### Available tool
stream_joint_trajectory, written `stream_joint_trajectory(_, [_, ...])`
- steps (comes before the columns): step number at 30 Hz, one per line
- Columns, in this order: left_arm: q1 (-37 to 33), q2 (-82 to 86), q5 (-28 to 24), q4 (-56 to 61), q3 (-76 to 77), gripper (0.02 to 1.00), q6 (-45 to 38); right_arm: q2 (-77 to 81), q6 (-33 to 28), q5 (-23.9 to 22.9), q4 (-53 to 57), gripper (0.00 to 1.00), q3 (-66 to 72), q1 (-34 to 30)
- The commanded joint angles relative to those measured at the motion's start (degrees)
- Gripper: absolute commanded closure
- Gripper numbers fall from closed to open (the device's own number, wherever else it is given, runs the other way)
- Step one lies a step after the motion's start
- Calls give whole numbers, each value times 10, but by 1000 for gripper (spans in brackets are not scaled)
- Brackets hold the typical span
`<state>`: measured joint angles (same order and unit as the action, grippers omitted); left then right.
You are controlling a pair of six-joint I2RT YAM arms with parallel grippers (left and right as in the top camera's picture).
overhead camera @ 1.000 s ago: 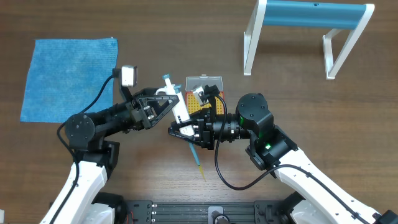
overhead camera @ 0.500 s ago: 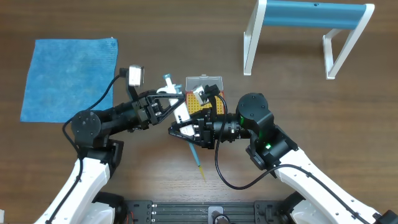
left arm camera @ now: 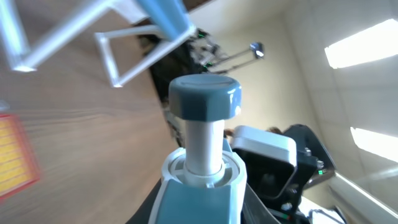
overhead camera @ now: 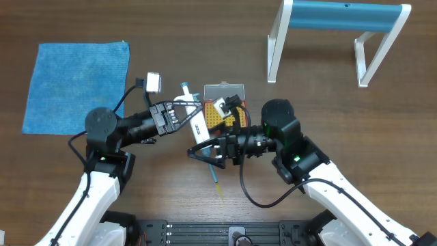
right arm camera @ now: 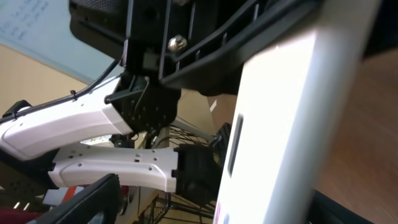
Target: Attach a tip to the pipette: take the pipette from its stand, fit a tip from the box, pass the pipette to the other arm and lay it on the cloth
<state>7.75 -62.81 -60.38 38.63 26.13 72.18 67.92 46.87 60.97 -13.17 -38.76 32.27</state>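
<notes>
At frame centre the pipette [overhead camera: 199, 127] runs plunger upper-left to tip lower-right, the right gripper [overhead camera: 207, 151] open around its lower body; the left gripper [overhead camera: 181, 113] holds its upper body.

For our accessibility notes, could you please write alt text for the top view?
The left gripper holds a white pipette with a blue plunger and yellow tip at the picture's middle, while the right gripper sits open around its lower body. A blue cloth lies far left, a white-and-blue stand upper right.
</notes>
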Motion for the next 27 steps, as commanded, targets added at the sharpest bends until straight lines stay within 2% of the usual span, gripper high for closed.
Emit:
stream_joint_trajectory(1, [-26, -1, 0, -18, 9, 991, -48, -5, -44, 104, 41, 189, -9, -75])
stream_joint_trajectory(6, [-25, -1, 2, -21, 10, 989, -48, -5, -81, 151, 41, 189, -9, -133])
stream_joint_trajectory(9, [-26, -2, 30, -54, 10, 991, -52, -5, -93, 177, 41, 189, -9, -170])
stream_joint_trajectory(15, [-26, -2, 78, -83, 10, 991, -59, -5, -109, 252, 41, 187, -9, -297])
stream_joint_trajectory(19, [-25, -1, 94, -97, 12, 991, -56, -5, -123, 256, 40, 187, -9, -359])
stream_joint_trajectory(21, [-24, -1, 95, -107, 17, 989, -56, -5, -141, 241, 41, 185, -9, -382])
stream_joint_trajectory(24, [-24, -1, 99, -126, 29, 991, -50, -5, -165, 160, 47, 183, -8, -397])
stream_joint_trajectory(26, [-16, -1, 113, -132, 39, 991, -50, -5, -208, 53, 99, 185, -8, -395])
stream_joint_trajectory(27, [-12, -1, 123, -135, 45, 991, -52, -5, -235, -22, 151, 185, -8, -393])
